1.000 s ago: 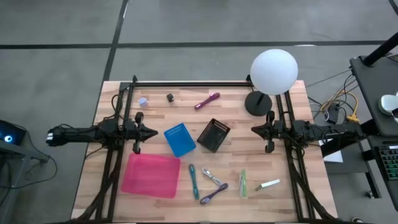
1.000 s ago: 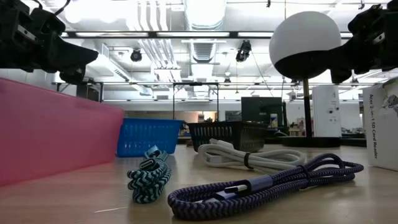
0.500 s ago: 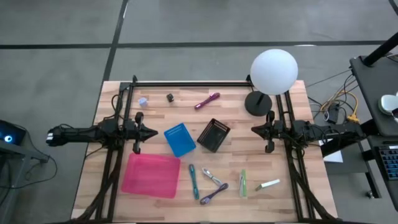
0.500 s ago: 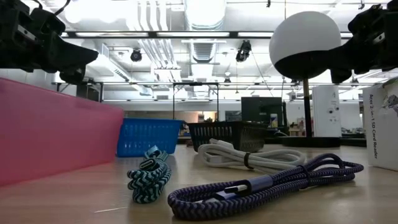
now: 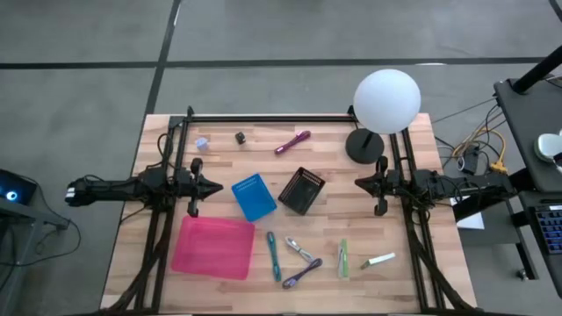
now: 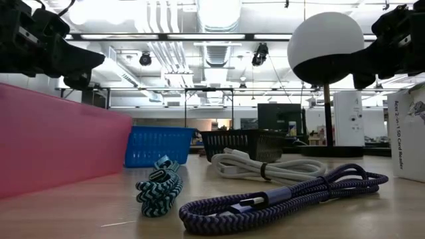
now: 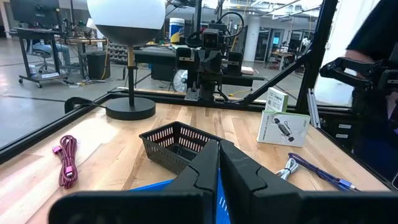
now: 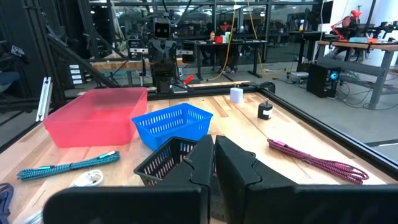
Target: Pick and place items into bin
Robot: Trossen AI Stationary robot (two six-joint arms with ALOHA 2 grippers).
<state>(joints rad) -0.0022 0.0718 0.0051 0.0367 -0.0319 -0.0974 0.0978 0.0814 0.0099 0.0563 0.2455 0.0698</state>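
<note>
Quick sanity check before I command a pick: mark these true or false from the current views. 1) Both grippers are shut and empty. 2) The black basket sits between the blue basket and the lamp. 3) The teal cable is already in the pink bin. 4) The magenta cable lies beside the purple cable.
1) True: left gripper and right gripper are shut, holding nothing.
2) True: black basket lies between the blue basket and lamp.
3) False: the teal cable lies on the table beside the pink bin.
4) False: the magenta cable lies at the far edge, the purple cable near the front.

Pink bin point(image 6: 60, 139) cut off at low view's edge; 2 tiny bits point(image 5: 203, 142) unidentifiable.
</note>
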